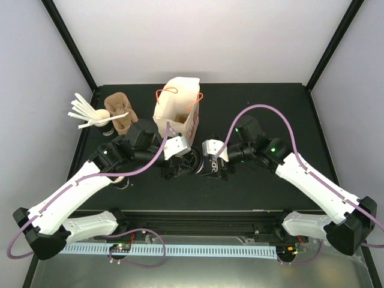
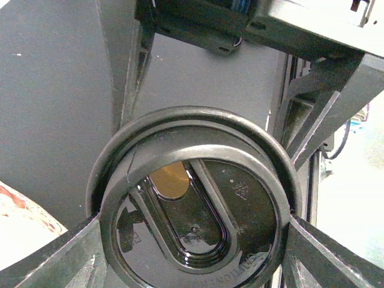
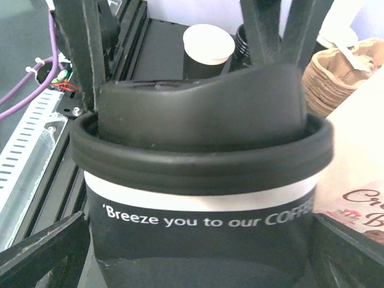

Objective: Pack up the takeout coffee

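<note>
Closest to us in the right wrist view are two dark fingers [image 3: 42, 255] of the right pincer [image 3: 198, 219], one at each lower corner, on either side of the coffee cup [image 3: 198, 240]. We take that pincer to be not grasping the cup by its body, only spread wide around it. White lettering runs across the cup's black wall under a pale band, and the black lid [image 3: 204, 117] sits on top with its rim around the cup's mouth.

From the left wrist we look straight onto that lid. The left pincer [image 2: 195, 219] is clamped on its rim, a finger touching either side. A tan patch shows through the drinking hole.

From above, we see the cup over the middle of the desk [image 1: 270, 102], between the two pincers and just in front of the white paper bag [image 1: 177, 111] with orange handles. It seems tipped, lid end toward the left arm. Whether it rests on the desk we cannot tell. Brown carriers [image 1: 122, 114] and a cup of white stirrers [image 1: 99, 123] stand at the back left.
</note>
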